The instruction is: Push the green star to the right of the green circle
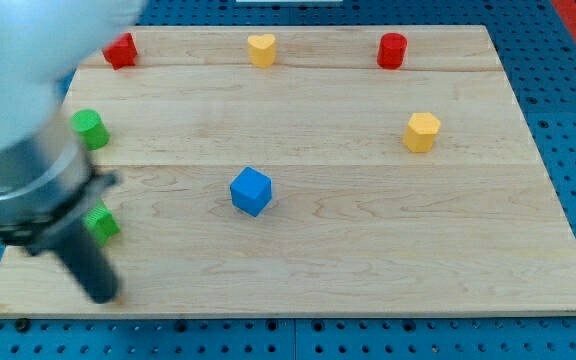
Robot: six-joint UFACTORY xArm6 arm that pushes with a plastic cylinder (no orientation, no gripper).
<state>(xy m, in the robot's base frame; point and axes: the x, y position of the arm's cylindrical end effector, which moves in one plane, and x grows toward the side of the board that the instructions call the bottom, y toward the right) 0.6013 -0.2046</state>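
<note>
The green circle (90, 129) sits near the board's left edge. The green star (103, 224) lies below it, also at the left edge, partly hidden by my arm. My blurred dark rod runs down past the star's left side. My tip (100, 297) rests on the board just below the star, near the bottom left corner.
A blue cube (251, 191) sits near the middle of the wooden board (368, 250). A yellow hexagon (422, 131) is at the right. Along the top are a red star (120, 50), a yellow heart (261, 48) and a red cylinder (392, 50).
</note>
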